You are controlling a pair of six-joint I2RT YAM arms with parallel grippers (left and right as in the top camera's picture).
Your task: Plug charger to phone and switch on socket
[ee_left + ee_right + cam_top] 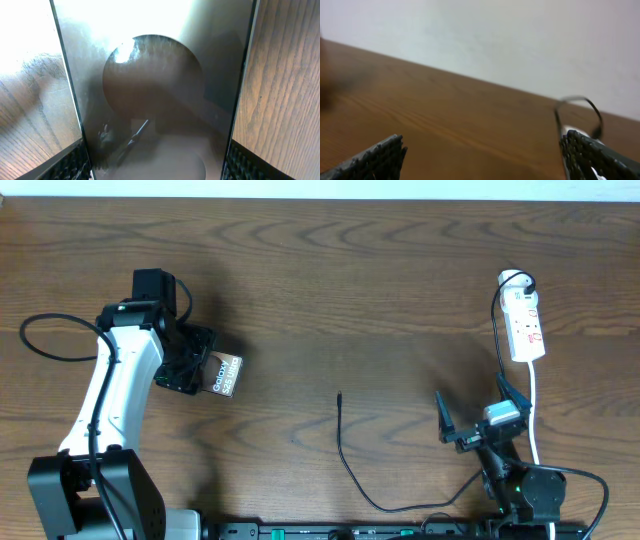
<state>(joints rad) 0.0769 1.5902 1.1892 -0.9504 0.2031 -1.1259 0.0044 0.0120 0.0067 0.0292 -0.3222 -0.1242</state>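
at the left side of the worktop (380,300), the left claw (193,368) grips the phone (222,374) across its width; the left wrist view shows the phone's edges seated against both pads (67,167). the right claw (477,410) stands wide open and empty, near the lower right, just below the socket (526,328).

step in hand, as judged: phone positioning, before plug insertion. the charger (345,452) lies untouched at the centre of the worktop, well apart from both claws, with its plug tip (340,396) pointing away from the robot.

next move, as judged:
1. close the right claw on the cable just behind the plug tip.
2. align the tip with the phone's port; the port is not visible in any view.
3. hold the phone steady against the insertion push.
4. press the socket switch last.

phone appearance: a flat dark rectangle with white "galaxy" lettering in the overhead view. in the left wrist view (160,100) its face is glossy, with strong glare at the top and a darker round patch.
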